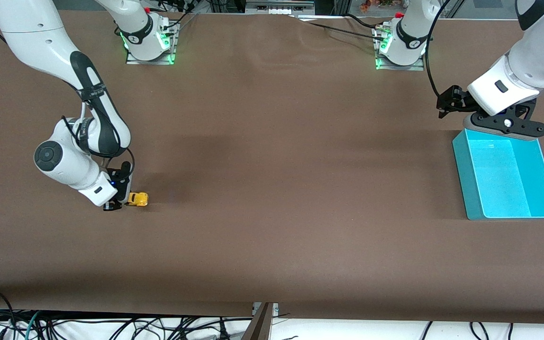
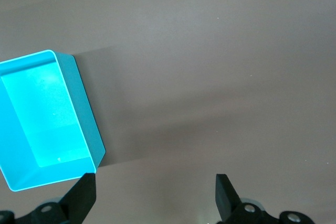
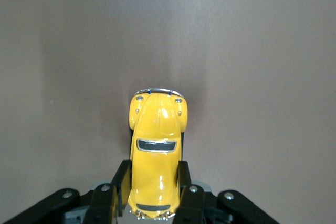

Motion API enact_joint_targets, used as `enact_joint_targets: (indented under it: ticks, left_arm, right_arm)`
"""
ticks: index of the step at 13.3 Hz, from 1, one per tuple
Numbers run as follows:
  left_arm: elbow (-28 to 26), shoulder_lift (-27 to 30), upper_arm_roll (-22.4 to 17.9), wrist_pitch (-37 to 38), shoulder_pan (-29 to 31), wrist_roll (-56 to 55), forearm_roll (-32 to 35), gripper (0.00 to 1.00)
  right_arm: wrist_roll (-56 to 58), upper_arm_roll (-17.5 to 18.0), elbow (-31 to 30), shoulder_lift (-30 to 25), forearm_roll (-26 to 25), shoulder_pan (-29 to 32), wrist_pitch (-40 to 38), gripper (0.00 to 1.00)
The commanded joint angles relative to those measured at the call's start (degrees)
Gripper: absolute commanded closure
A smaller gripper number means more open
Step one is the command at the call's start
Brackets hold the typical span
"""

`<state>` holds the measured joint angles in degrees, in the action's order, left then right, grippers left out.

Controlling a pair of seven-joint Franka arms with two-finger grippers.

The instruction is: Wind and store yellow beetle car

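Observation:
The yellow beetle car point(image 1: 138, 199) sits on the brown table near the right arm's end. My right gripper point(image 1: 123, 200) is low at the table and shut on its sides. In the right wrist view the car point(image 3: 156, 150) lies between the two black fingers point(image 3: 120, 182), its nose pointing away from the gripper. My left gripper point(image 1: 447, 107) hangs in the air, open and empty, over the table beside the farther end of the cyan bin point(image 1: 470, 189). In the left wrist view its fingertips point(image 2: 84, 195) are wide apart over bare table, with the bin point(image 2: 84, 114) beside them.
The cyan bin is empty and stands at the left arm's end of the table. Both arm bases point(image 1: 149, 42) stand along the table's farther edge. Cables hang below the table's nearer edge point(image 1: 262, 311).

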<state>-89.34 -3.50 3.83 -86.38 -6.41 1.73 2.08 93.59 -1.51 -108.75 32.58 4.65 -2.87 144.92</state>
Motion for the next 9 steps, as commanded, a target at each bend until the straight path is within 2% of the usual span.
enact_joint_targets:
  ticks: [1,9]
  left_arm:
    - [0.48,0.16,0.21,1.13,0.26,0.03,0.55,0.00]
    - [0.48,0.16,0.21,1.30,0.26,0.03,0.55,0.00]
  right_arm:
    - [3.26,0.46,-1.20,1.17,0.88,1.72,1.15,0.63]
    - [8.89,0.55,-1.03,1.44,1.85,4.80,1.15,0.63]
